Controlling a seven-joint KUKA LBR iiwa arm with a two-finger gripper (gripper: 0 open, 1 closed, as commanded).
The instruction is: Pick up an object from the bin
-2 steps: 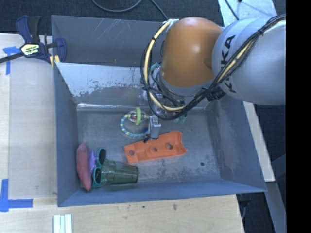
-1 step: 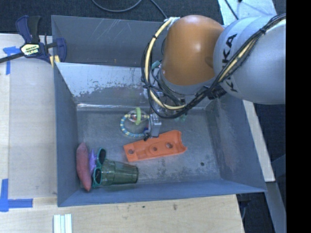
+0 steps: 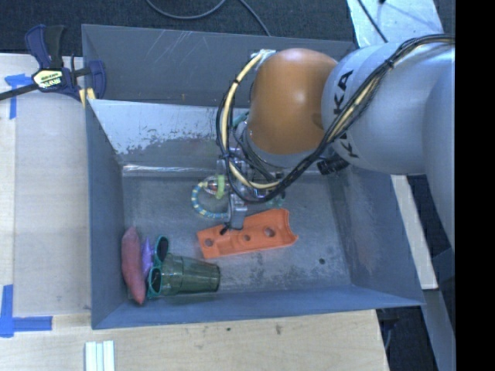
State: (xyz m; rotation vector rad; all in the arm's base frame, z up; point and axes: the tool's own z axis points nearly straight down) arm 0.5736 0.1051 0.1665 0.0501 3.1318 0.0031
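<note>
Bin (image 3: pixel 104 207): plain grey, whitish scuffs on the 12 o'clock wall. Flat holed piece (image 3: pixel 255 236) just off centre toward 6 o'clock: solid orange. Cup (image 3: pixel 189 275) at 7 o'clock: dark see-through green. At 8 o'clock: pink-red long lump (image 3: pixel 133 265), purple bit (image 3: pixel 147 255) beside it, teal ring (image 3: pixel 161 247). Small ring (image 3: pixel 205 199) near centre: pale blue with a yellow-green patch. Wrist cover (image 3: pixel 288 103): glossy orange-brown. Arm (image 3: pixel 402 107): silver-grey, black lettering. Cables (image 3: pixel 232 99): yellow and black.
</note>
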